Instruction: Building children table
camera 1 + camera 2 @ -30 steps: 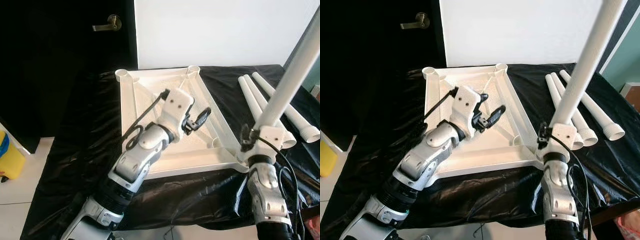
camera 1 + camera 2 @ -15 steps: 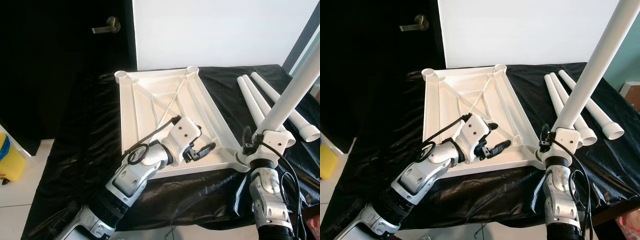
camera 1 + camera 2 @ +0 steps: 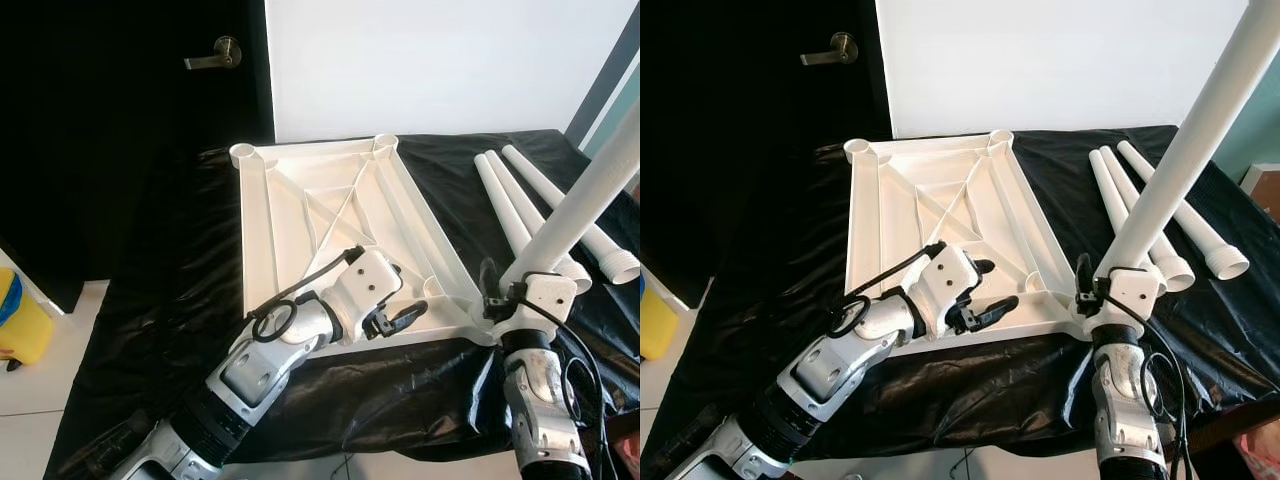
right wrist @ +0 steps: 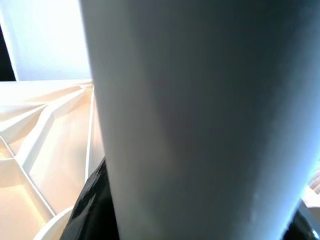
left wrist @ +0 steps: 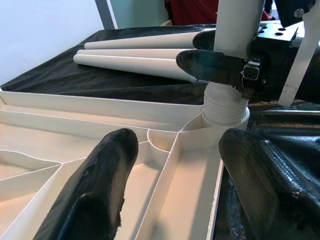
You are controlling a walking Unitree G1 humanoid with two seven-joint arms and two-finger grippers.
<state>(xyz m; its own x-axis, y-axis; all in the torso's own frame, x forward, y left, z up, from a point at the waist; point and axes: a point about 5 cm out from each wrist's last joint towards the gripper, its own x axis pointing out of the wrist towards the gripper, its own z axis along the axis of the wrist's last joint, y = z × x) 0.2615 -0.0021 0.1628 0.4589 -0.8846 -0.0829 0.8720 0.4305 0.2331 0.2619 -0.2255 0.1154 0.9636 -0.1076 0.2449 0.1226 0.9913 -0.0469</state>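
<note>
A white plastic tabletop [image 3: 330, 230] lies upside down before you, its underside a grid of raised ribs and diagonal braces, a round socket moulded into each corner, on a surface draped in crinkled, glossy black sheeting [image 3: 170, 300]. Your right gripper [image 3: 1092, 283] is clamped on a smooth white tubular leg [image 3: 1180, 160], low on the tube, whose ridged foot sits in the corner socket at 4 o'clock of the tabletop; the leg rises from there and leans toward 1 o'clock. In the left wrist view the leg's threaded collar [image 5: 225, 107] rests in the socket rim. Your left gripper [image 3: 400, 310] hovers over the tabletop's near edge, just at 9 o'clock of that socket, its rough black fingers [image 5: 107, 165] spread and holding nothing. Three more white legs [image 3: 530, 210] lie side by side on the sheeting at 2 o'clock. Beyond stands a plain white wall [image 3: 430, 60]; at 11 o'clock, a dark door with a brass lever handle [image 3: 218, 50]. A yellow object [image 3: 18, 325] sits on the pale floor at 9 o'clock.
</note>
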